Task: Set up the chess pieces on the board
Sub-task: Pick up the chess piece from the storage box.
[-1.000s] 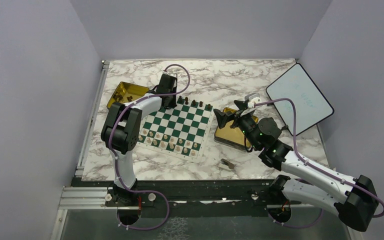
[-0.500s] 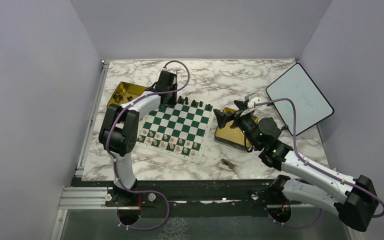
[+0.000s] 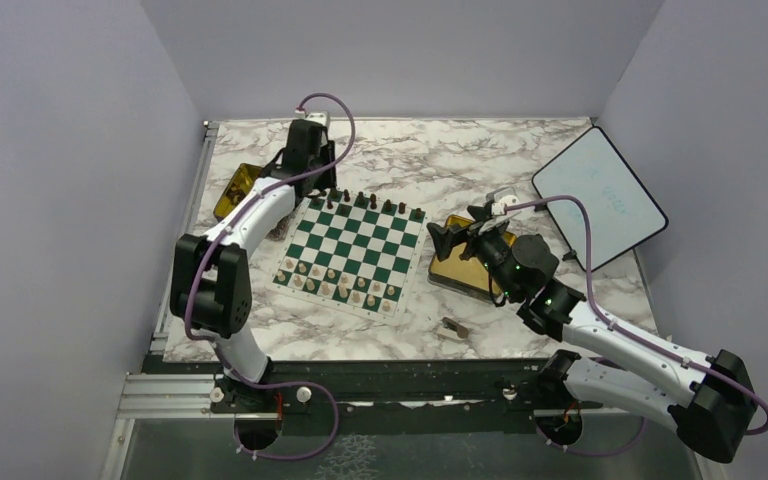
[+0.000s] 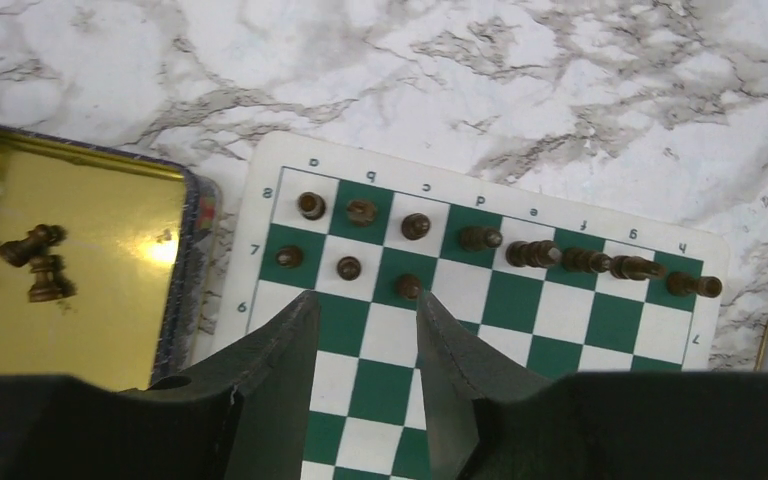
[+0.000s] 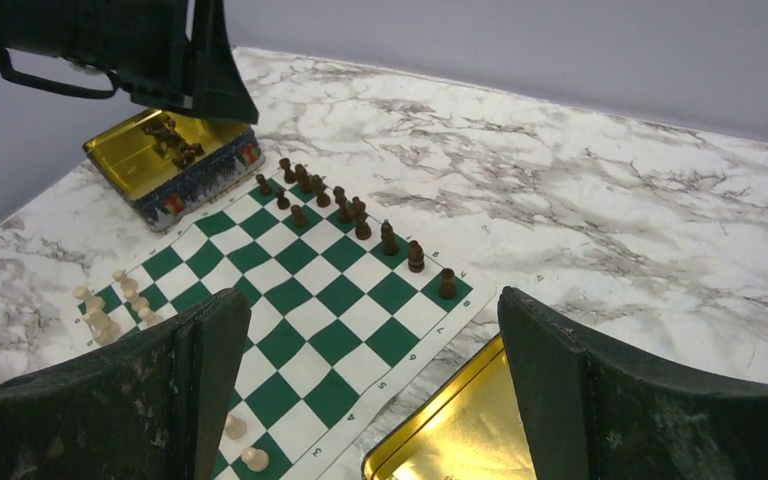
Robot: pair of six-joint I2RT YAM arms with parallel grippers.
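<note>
Left gripper (image 4: 365,300) spread, empty, above free-standing dark pawn (image 4: 409,287) on board (image 4: 560,310), centre frame; right gripper (image 5: 372,300) wide apart near tin (image 5: 450,440), probably waiting clear.

Worktop (image 3: 480,160): white marble pattern with grey veining, closed in by pale lilac walls (image 3: 400,60) on three sides.

Left gold tin (image 4: 100,230): rectangular, lidless, shiny yellow inside, with a dark patterned outer wall. It sits at the far left of the worktop.

Right gold tin (image 3: 455,272): same kind, right of centre, well apart from the first.

White tablet (image 3: 600,195): black rim, far right, turned at an angle. Faint blue marks on its face, too small to read. Its right corner reaches past the worktop's edge.

Aluminium rail (image 3: 170,395): runs along the left edge.
</note>
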